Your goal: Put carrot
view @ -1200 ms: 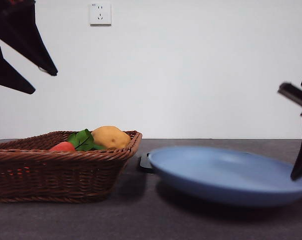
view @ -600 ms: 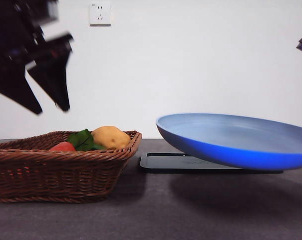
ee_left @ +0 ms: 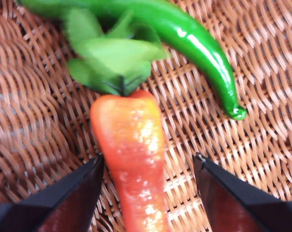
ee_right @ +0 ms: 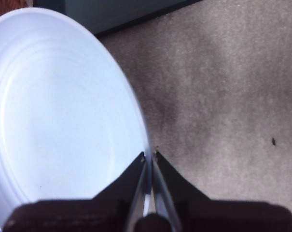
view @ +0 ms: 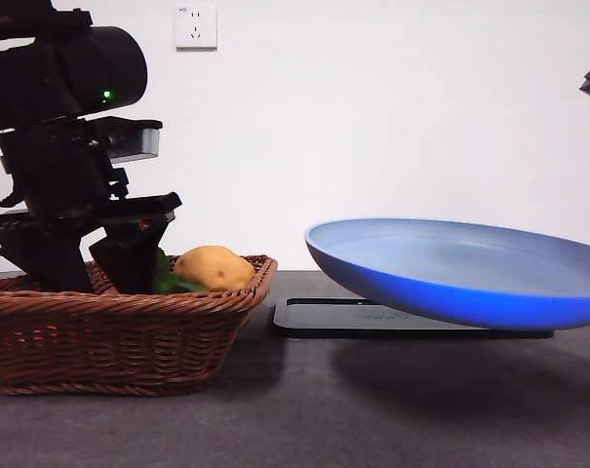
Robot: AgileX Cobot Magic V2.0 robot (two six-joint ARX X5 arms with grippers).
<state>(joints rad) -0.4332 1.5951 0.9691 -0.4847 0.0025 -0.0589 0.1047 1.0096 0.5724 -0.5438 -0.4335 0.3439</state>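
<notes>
The carrot (ee_left: pixel 131 154) is lying on the wicker floor of the basket (view: pixel 129 331), glossy and orange-red, tapering away from a tuft of green leaves at its thick end. It is sitting between the two jaws of the left gripper (ee_left: pixel 148 186), which are spread apart on either side of it; neither jaw seems to be touching it yet, though one is very close. A long green vegetable (ee_left: pixel 194 43) is resting just past the leaves, curving along the basket floor, and a yellow-brown potato (view: pixel 215 267) is showing above the basket's rim toward its edge nearest the plate. In the front view the carrot itself is hidden behind the arm and the basket wall.

The step in hand looks like the grasp: the left gripper is reaching down inside the basket, lined up over the carrot's body. The next move probably calls for the jaws closing squarely across the thicker part, since the shiny tapered surface could slip out, and then for a lift clear of the rim without catching the leaves or the green vegetable.

The right gripper (ee_right: pixel 149 159) is pinching the rim of the blue plate (view: pixel 451 268), with its jaws closed on it, and is holding the plate tilted above the table (view: pixel 275 419), beside the basket and over a dark tray (view: pixel 324 317).
</notes>
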